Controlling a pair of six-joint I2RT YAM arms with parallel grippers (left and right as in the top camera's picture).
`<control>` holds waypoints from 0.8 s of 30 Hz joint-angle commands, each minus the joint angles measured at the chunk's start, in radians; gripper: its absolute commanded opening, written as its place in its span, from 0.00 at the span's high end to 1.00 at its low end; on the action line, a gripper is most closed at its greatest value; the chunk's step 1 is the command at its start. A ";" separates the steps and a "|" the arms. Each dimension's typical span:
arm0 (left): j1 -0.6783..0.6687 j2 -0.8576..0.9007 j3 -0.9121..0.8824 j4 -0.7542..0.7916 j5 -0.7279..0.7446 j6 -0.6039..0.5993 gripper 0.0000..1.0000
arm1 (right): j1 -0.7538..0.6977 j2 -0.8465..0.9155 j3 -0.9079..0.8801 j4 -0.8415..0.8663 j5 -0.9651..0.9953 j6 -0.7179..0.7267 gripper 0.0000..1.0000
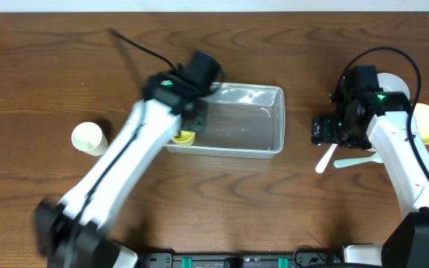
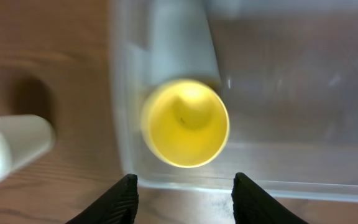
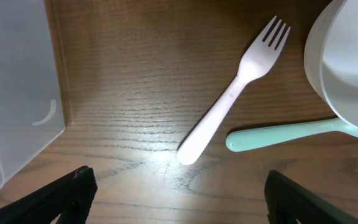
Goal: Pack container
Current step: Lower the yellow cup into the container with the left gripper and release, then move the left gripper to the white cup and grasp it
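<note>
Container [image 1: 244,119] sits mid-table, long side running left-right, both arms within reach. Clear thin-walled plastic with rounded corners and a rim.

Handling, as judged:
- Light, and likely to slide on the table [image 1: 51,59] if nudged.
- Walls expected to flex under a pinch, so no hard squeeze is needed.
- Smooth and glossy, so slippery. A grip on a flat wall is not trusted.
- Best hold is the rim, pinched over a long side near a corner, where it is stiffest.
- For packing, no hold is needed unless it shifts. Items should be released low so it isn't knocked.

Contents: one yellow cup [image 2: 185,122] at the left end, close to the near wall, and a grey cup just beyond it. Upright or tipped cannot be told.

Left gripper [image 2: 185,180] hangs over that left end with jaws spread and nothing between them.

Right gripper [image 3: 179,177] is held over bare table just right of the container, jaws wide apart and empty. Fork [image 3: 229,109] and spoon [image 3: 278,134] lie just ahead of it, close together but not clearly touching.

Outside the container: a white cup [image 1: 88,138] well to its left, a white bowl [image 3: 347,62] and a yellow bowl [image 1: 428,123] to its right.
</note>
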 commanded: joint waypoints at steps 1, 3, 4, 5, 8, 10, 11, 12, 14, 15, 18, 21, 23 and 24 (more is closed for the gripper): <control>0.097 -0.109 0.023 -0.021 -0.050 -0.006 0.49 | -0.005 0.001 0.014 -0.001 -0.007 -0.008 0.12; 0.189 -0.150 0.023 -0.040 -0.049 -0.024 0.43 | -0.005 0.001 0.014 -0.001 -0.007 -0.008 0.11; 0.232 -0.159 0.022 -0.049 -0.048 -0.025 0.43 | -0.005 0.001 0.014 0.000 -0.007 -0.008 0.11; 0.280 -0.163 0.022 -0.060 -0.045 -0.025 0.42 | -0.005 0.001 0.014 0.000 -0.007 -0.008 0.11; 0.395 -0.152 0.007 -0.073 -0.019 -0.024 0.41 | -0.005 0.001 0.014 0.000 -0.007 -0.008 0.11; 0.448 -0.132 -0.015 -0.071 -0.002 -0.024 0.40 | -0.005 0.001 0.014 0.002 -0.007 -0.008 0.11; 0.475 -0.114 -0.031 -0.068 0.006 -0.024 0.41 | -0.005 0.001 0.014 0.002 -0.007 -0.008 0.11; 0.491 -0.099 -0.043 -0.063 0.016 -0.024 0.40 | -0.005 0.001 0.014 0.002 -0.007 -0.008 0.11; 0.515 -0.059 -0.069 -0.047 0.019 -0.023 0.40 | -0.005 0.001 0.014 0.001 -0.007 -0.008 0.11; 0.525 -0.033 -0.082 -0.037 0.019 -0.020 0.40 | -0.005 0.001 0.014 0.001 -0.007 -0.008 0.11; 0.549 0.049 -0.108 -0.011 0.019 -0.021 0.40 | -0.005 0.001 0.014 -0.002 -0.007 -0.008 0.10; 0.569 0.134 -0.114 -0.005 0.036 -0.020 0.40 | -0.005 0.001 0.014 -0.003 -0.007 -0.008 0.10; 0.583 0.189 -0.114 0.000 0.042 -0.020 0.40 | -0.005 0.001 0.014 -0.002 -0.007 -0.008 0.10; 0.592 0.214 -0.114 0.003 0.042 -0.020 0.40 | -0.005 0.001 0.014 -0.002 -0.007 -0.008 0.10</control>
